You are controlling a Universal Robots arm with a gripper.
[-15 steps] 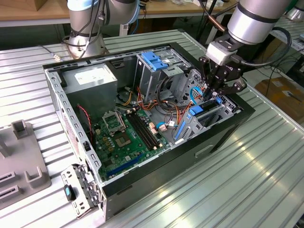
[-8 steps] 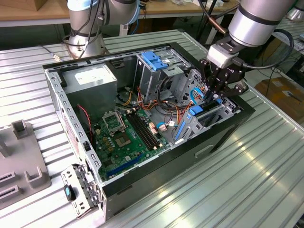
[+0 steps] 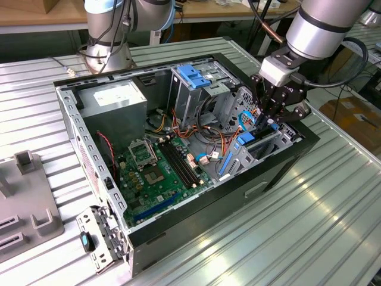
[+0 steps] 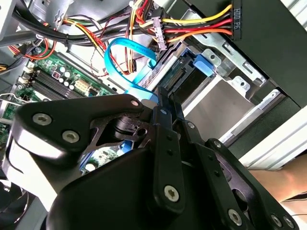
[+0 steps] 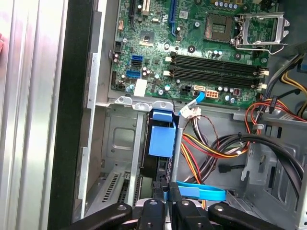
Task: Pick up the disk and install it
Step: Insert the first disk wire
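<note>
The open computer case (image 3: 280, 170) lies on the ribbed metal table. The disk (image 3: 241, 145) stands on edge in the drive bay at the case's end on the exterior view's right, its bright blue rail frame (image 5: 160, 135) showing. In the second wrist view the disk's connector end (image 4: 178, 75) sits just beyond the fingertips. My gripper (image 3: 265, 122) reaches down into the bay from above. Its fingers (image 5: 165, 190) are shut on the disk's thin upper edge, also seen in the second wrist view (image 4: 165, 103).
A grey power-supply box (image 3: 116, 98) fills the far corner, the green motherboard (image 3: 158, 170) the floor. A bare blue bracket (image 3: 193, 74) tops the upper cage. Coloured cables (image 5: 211, 148) and a blue flat cable (image 4: 122, 57) crowd beside the bay. A grey fixture (image 3: 24, 202) lies at the left.
</note>
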